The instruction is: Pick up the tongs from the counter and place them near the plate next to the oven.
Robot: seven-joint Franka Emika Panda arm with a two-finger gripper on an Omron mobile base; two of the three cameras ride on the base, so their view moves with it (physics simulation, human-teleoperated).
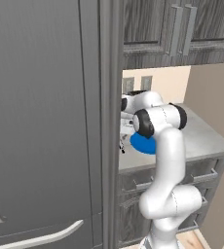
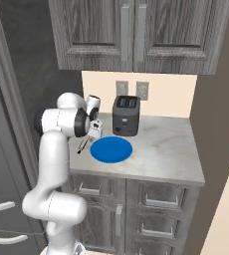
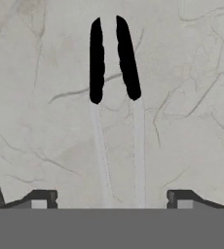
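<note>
So you're basically at the release step here: the tongs are lying flat on the marbled surface, and in the hand view your gripper has its two finger tips spread wide apart, one on either side of the pale handles, not touching them as far as I can tell. Nothing is clamped. From the right base view the tongs sit just beside the left edge of the blue plate, close but not on it, so my read is the placing part is pretty much done. What the next move calls for, I'd guess, is a straight lift away from the surface, keeping the fingers spread so you don't catch a handle and drag the tongs off toward the edge, which looks fairly near on that side. The left base view is mostly blocked by the tall dark cabinet, though you can see a slice of the plate behind the arm. Counting things up: one pair of tongs with two black tips, one blue plate, one dark toaster at the back with two slots on top, and two wall outlets above it. I can't make out the oven itself from these angles.
</note>
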